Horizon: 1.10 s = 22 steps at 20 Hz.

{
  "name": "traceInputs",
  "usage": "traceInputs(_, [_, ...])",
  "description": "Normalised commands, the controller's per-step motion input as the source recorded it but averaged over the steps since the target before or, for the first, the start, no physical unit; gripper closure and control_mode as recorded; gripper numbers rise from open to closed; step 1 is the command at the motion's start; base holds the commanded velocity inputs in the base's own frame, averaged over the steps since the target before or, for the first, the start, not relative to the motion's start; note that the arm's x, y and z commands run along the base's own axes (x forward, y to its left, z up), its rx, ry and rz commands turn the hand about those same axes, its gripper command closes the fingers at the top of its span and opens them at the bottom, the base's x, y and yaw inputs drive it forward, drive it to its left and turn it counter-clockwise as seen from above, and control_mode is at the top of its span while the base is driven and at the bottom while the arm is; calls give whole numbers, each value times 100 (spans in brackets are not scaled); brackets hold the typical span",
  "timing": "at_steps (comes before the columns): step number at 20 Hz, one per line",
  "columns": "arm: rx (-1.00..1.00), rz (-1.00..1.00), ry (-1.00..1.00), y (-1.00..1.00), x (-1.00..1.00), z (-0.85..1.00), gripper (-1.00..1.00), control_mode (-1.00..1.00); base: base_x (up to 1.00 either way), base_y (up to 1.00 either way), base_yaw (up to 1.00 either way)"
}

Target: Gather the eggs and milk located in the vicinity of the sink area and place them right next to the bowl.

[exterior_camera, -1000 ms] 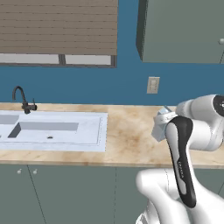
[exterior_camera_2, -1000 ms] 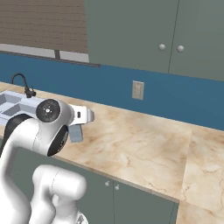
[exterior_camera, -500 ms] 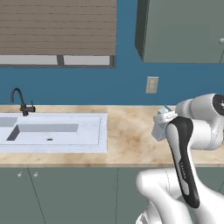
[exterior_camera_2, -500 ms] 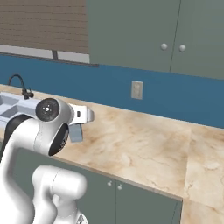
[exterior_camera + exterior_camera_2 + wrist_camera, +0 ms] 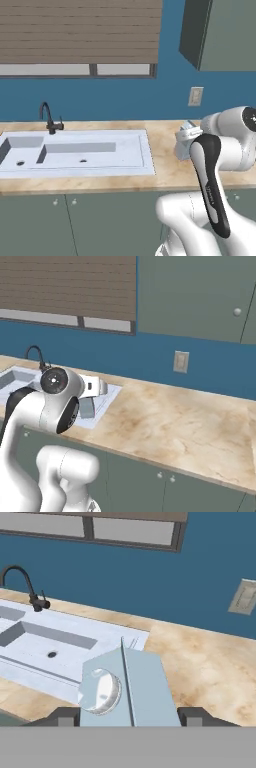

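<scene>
While it hangs above the counter just right of the sink [image 5: 75, 152], the milk [image 5: 127, 687] sits between the fingers of the gripper [image 5: 130, 714], clamped on both sides.

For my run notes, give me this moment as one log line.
gripper: shut on milk | milk: lifted above counter | sink: behind left
</scene>
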Motion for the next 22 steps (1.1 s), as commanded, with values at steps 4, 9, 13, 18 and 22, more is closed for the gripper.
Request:
traceInputs(4, [0, 0, 0, 0, 0, 0, 100, 100, -16, 76, -10])
traceInputs(9, [0, 0, 0, 0, 0, 0, 100, 100, -13, 79, -11])
traceInputs(13, [0, 0, 0, 0, 0, 0, 100, 100, -11, 83, -11])
traceInputs(18, [0, 0, 0, 0, 0, 0, 100, 100, -8, 81, -10])
traceInputs(22, [0, 0, 0, 0, 0, 0, 100, 100, -3, 79, -9])
